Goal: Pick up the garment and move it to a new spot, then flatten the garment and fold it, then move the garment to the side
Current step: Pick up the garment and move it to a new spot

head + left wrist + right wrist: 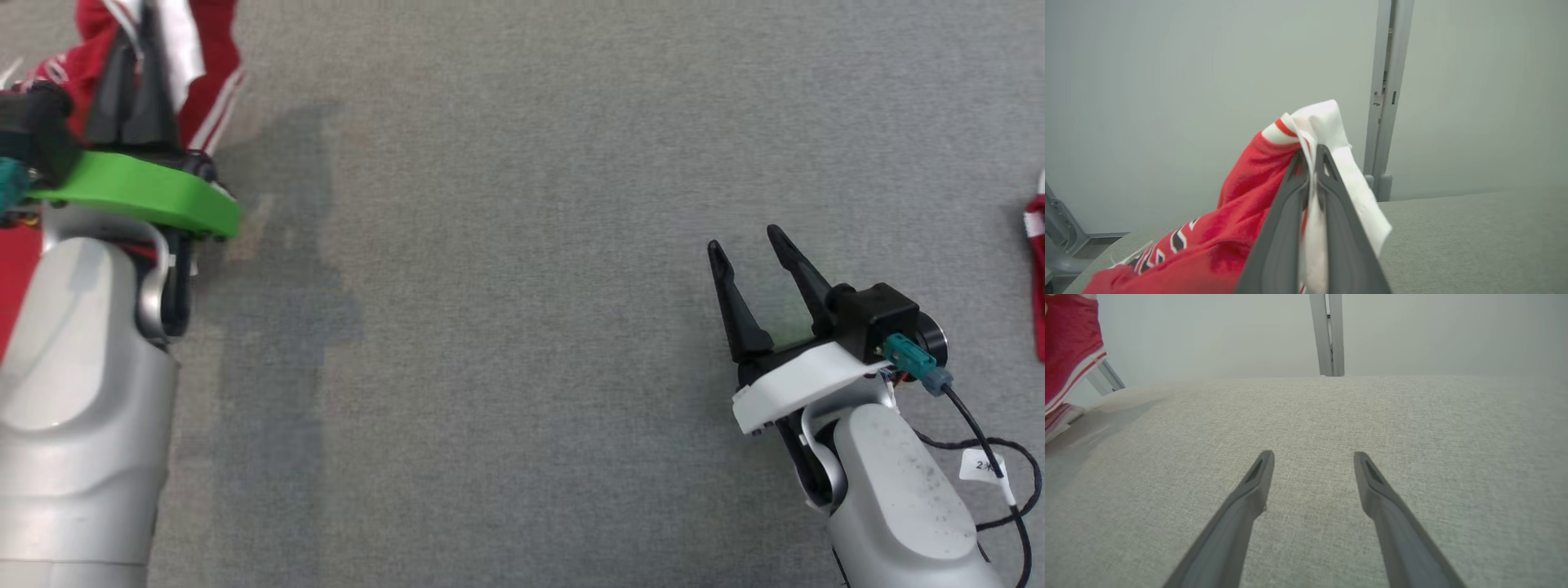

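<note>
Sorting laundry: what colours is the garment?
Red garment with white and black trim; best in left wrist view.

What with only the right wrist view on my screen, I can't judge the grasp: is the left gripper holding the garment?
Observer: Yes. In the left wrist view the left gripper is shut on the garment, with fabric pinched in the grip.
Operator: Which part of it?
Observer: A white fold edged with a red stripe. The red body bunches toward that view's lower left.
Operator: Anything on my right side?
Observer: In the head view a piece of red-and-white cloth shows at the right edge, apart from the open right gripper.
</note>
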